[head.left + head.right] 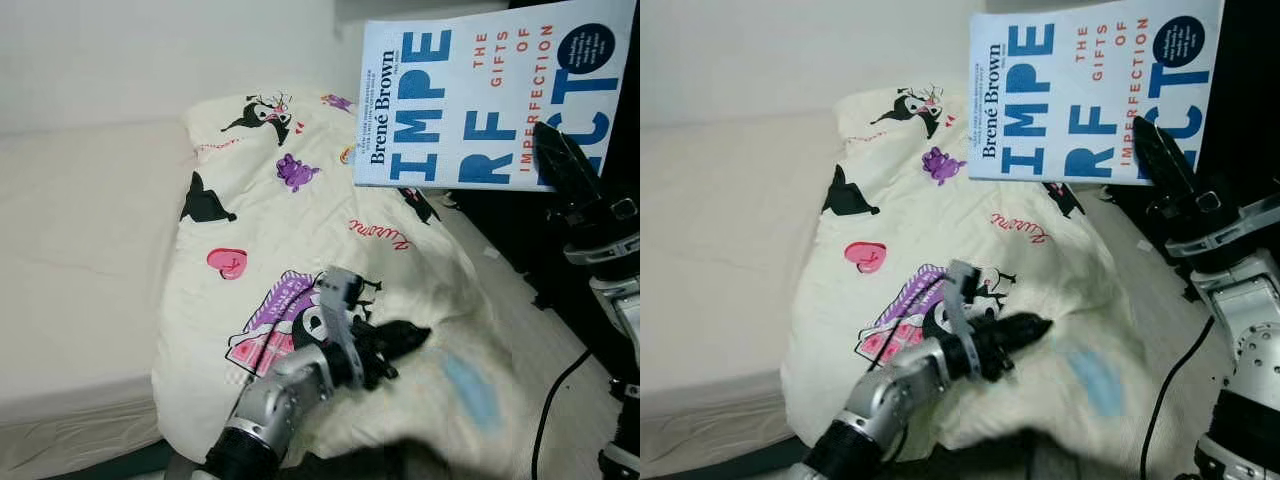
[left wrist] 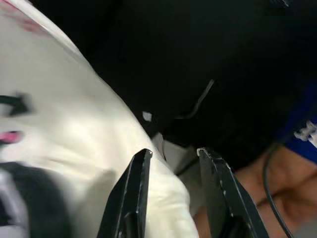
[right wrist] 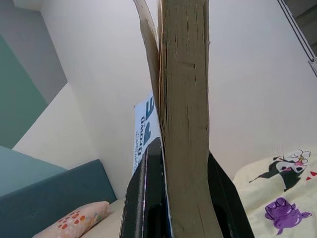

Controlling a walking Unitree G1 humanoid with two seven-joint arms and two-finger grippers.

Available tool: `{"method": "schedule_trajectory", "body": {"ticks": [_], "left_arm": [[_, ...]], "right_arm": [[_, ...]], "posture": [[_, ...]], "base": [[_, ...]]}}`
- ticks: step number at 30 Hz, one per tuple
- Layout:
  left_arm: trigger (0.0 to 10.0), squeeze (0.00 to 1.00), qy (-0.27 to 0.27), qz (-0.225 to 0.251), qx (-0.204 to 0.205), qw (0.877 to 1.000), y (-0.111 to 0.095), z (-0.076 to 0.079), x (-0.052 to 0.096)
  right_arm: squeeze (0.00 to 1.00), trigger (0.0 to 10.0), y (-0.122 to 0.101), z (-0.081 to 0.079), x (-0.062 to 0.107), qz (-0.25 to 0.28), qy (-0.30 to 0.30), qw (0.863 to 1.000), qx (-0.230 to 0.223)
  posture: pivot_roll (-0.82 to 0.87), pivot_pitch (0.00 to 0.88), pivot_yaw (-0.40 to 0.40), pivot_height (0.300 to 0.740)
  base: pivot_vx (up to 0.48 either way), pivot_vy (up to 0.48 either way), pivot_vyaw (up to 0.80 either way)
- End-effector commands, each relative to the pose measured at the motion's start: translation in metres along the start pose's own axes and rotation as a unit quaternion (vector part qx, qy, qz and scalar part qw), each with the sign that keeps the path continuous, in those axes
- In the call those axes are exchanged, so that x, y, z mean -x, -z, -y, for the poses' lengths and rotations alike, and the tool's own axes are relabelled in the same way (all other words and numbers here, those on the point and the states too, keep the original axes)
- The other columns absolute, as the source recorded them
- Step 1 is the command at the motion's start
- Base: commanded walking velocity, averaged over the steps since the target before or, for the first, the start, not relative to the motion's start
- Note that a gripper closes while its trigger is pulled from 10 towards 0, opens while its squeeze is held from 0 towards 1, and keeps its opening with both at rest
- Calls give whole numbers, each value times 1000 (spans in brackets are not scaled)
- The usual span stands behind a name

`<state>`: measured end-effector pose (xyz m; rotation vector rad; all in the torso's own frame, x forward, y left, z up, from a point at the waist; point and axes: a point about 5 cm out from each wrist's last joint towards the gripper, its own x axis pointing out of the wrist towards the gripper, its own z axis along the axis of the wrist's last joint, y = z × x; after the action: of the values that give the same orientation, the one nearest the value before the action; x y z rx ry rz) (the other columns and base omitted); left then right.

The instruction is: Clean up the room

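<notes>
Right gripper (image 1: 560,160) raised at right, fingers clamped on lower edge of book (image 1: 470,90), held upright in air above quilt (image 1: 300,210), cover facing camera. Right wrist view: page block (image 3: 185,114) pinched between both black fingers. Left gripper (image 1: 1025,328) low over cartoon-print quilt, near its front edge; fingers apart, nothing between them. Quilt bunched on bed (image 1: 80,240), cream sheet exposed to left. Black cable (image 1: 555,395) hanging in air at right.
</notes>
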<state>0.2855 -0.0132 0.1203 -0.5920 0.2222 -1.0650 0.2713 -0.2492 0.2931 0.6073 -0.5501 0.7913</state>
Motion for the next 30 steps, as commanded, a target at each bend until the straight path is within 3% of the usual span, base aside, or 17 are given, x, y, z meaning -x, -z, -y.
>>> {"method": "schedule_trajectory", "body": {"ticks": [1,4,8,11,13,14,16,18,19,20,21,23,25,26,28,29,30], "left_arm": [[10000,0,46,25,29,998,-3,23,-21],[10000,0,112,44,36,992,-16,35,-17],[10000,0,117,43,27,992,-19,34,-15],[10000,0,79,43,1,996,-22,21,-8],[10000,0,-20,57,-24,998,-31,-10,3],[10000,0,-20,57,-24,998,-31,-10,3],[10000,0,-191,75,-48,978,-45,-59,33],[10000,0,-191,75,-48,978,-45,-59,33],[10000,0,-272,78,-59,957,-51,-82,55],[10000,0,-272,78,-59,957,-51,-82,55],[10000,0,-347,77,-71,932,-56,-103,83],[10000,0,-347,77,-71,932,-56,-103,83],[10000,0,-470,63,-83,876,-58,-133,144],[10000,0,-470,63,-83,876,-58,-133,144],[10000,0,-548,42,-80,831,-49,-145,187],[10000,0,-548,42,-80,831,-49,-145,187],[10000,0,-570,35,-72,818,-43,-147,198]], "right_arm": [[0,0,2,-1,-2,8,-6,1000,1],[0,0,7,2,-1,1,3,1000,1],[0,0,8,5,0,-3,13,1000,5],[0,0,17,17,2,-31,64,997,21],[0,0,33,38,10,-70,158,984,43],[0,0,33,38,10,-70,158,984,43],[0,0,53,53,24,-91,228,968,55],[0,0,53,53,24,-91,228,968,55],[0,0,62,56,30,-92,245,964,54],[0,0,62,56,30,-92,245,964,54],[0,0,74,56,35,-104,252,961,46],[0,0,74,56,35,-104,252,961,46],[0,0,93,53,40,-118,251,961,17],[0,0,93,53,40,-118,251,961,17],[0,0,103,51,41,-123,244,962,2],[0,0,103,51,41,-123,244,962,2],[0,0,105,51,40,-124,242,962,0]], "posture": [[-64,59,19,417],[-62,54,21,417],[-63,53,23,417],[-60,50,23,417],[-61,50,25,417],[-61,50,25,417],[-52,49,25,417],[-52,49,25,417],[-50,49,22,417],[-50,49,22,417],[-41,48,18,417],[-41,48,18,417],[-37,48,17,427],[-37,48,17,427],[-29,46,20,437],[-29,46,20,437],[-27,46,20,442]], "base": [[0,0,0],[0,0,0],[0,0,0],[0,0,0],[0,0,0],[0,0,0],[0,0,0],[0,0,0],[0,0,0],[0,0,0],[0,0,0],[0,0,0],[0,0,0],[0,0,0],[-135,0,0],[-270,0,0],[-450,0,0]]}}
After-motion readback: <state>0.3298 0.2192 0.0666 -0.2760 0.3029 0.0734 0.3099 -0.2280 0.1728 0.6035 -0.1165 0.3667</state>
